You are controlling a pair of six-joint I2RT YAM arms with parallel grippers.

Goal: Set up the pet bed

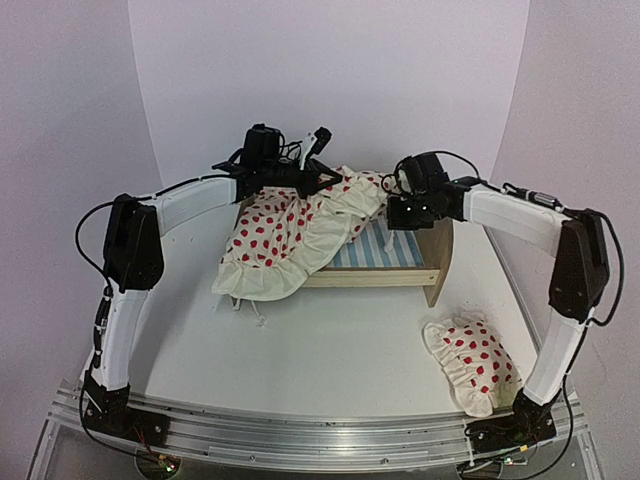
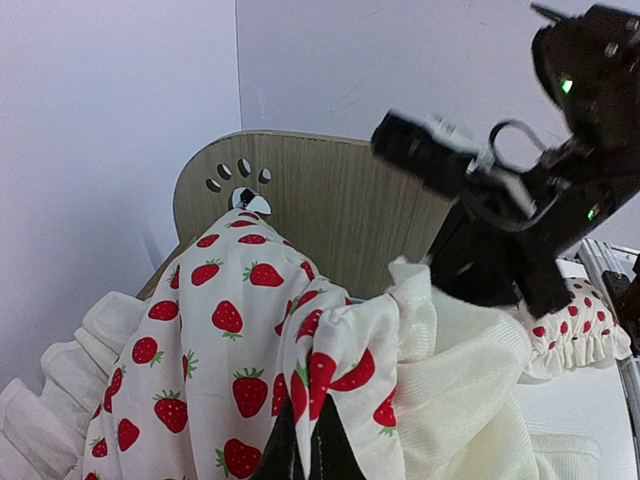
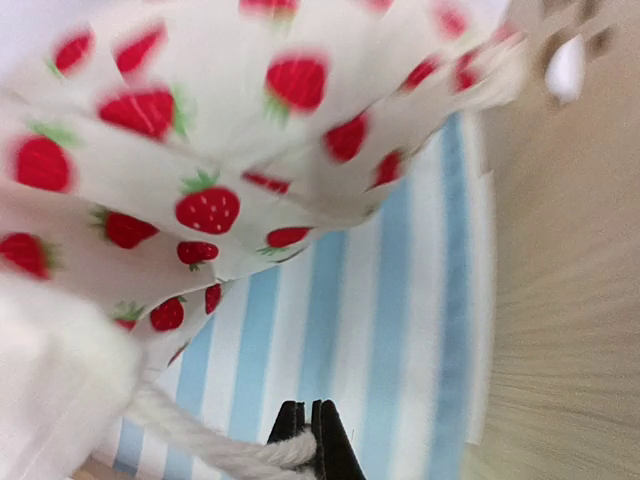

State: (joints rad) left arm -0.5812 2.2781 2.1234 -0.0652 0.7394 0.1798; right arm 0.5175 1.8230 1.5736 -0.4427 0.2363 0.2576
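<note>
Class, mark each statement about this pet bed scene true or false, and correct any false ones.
1. The blanket covers the whole mattress. False: striped mattress shows bare near the headboard.
2. The pillow lies on the table, off the pet bed. True.
3. The left end effector is open. False: it is shut on the blanket.
4. The headboard has a paw-print cutout. True.

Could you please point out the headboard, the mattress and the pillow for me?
headboard (image 2: 330,210), left wrist view, on its bare plywood face.
mattress (image 3: 395,330), right wrist view, on its striped top.
pillow (image 1: 472,362), top external view, on its spotted middle.
</note>
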